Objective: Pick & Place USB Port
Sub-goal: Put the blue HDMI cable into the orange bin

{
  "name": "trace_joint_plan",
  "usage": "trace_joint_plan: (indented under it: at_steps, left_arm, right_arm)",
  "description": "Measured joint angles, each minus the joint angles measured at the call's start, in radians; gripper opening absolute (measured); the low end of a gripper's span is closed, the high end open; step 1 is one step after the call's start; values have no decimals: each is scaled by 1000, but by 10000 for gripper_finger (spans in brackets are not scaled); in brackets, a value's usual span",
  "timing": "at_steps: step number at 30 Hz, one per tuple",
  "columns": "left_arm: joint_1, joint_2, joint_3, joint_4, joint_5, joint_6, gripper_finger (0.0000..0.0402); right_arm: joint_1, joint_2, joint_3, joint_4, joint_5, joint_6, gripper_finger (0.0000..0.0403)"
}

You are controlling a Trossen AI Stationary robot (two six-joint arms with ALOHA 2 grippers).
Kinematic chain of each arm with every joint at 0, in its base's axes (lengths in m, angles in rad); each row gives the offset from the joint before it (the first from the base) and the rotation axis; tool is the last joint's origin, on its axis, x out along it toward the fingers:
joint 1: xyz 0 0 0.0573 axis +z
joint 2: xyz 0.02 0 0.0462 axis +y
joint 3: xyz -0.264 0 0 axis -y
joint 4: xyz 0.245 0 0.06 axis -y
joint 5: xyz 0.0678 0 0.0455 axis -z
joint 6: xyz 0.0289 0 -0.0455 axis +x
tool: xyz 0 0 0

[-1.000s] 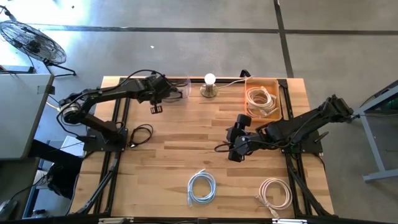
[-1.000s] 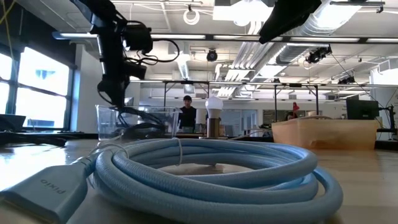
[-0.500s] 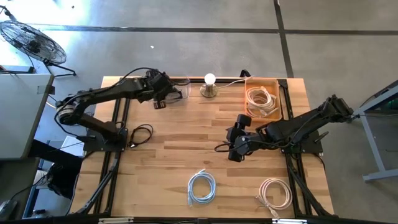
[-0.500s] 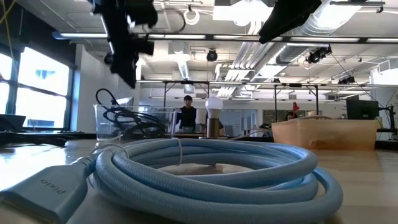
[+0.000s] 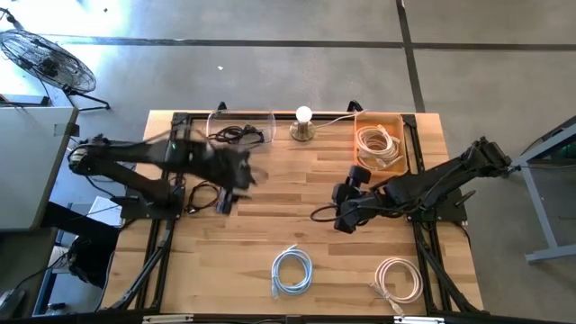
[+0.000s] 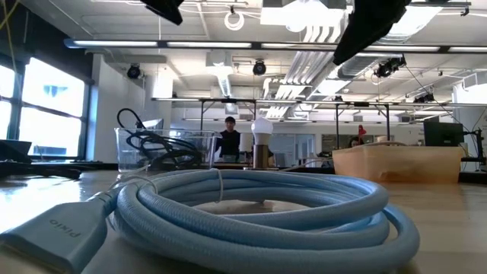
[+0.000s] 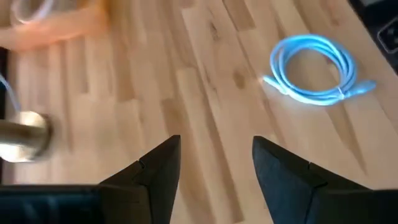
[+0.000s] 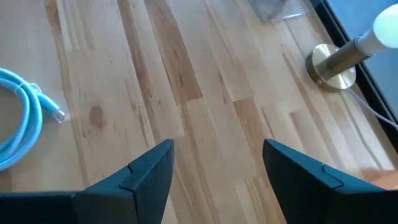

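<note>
High view first: the left gripper (image 5: 236, 173) hangs blurred over the table's (image 5: 297, 229) left half, near the arm's base, and its finger state can't be read here. Black cables sit in the clear box (image 5: 239, 130) at the far edge, apart from that gripper. The lamp (image 5: 303, 124) stands just beside the box, and the orange bin (image 5: 379, 142) holds a pale coil. The right gripper (image 5: 345, 205) sits mid-table, right of centre. The blue cable (image 5: 292, 270) lies coiled near the front edge, well apart from both grippers, with the white cable (image 5: 398, 278) to its right.

Low view: the blue cable fills the foreground, its plug toward the near left; the box with black cables stands behind it.

Left wrist view: the fingers (image 7: 158, 168) are spread, nothing between them, with bare wood in the gap; the blue cable lies farther off.

Right wrist view: fingers (image 8: 149, 171) parted and holding nothing; the blue cable sits at one edge, the lamp beyond.
</note>
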Motion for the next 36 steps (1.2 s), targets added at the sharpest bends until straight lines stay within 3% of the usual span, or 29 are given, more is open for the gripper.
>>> trace_joint_plan:
  at_steps: [5, 12, 16, 23, 36]
  left_arm:
    - [-193, 108, -58, 81, -151, -164, 193]
    - [-302, 344, -66, 306, -126, -253, 193]
    - [-308, 437, -65, 421, -53, -311, 193]
    - [-290, 513, -67, 437, -70, -401, 193]
    - [-259, 546, -66, 490, 26, -453, 193]
  right_arm:
    - [42, 0, 0, -3, 6, 26, 238]
    - [77, 0, 0, 0, 68, 26, 238]
    - [77, 0, 0, -2, 85, 26, 238]
    - [78, 0, 0, -7, 84, 28, 238]
    - [81, 0, 0, -16, 84, 44, 238]
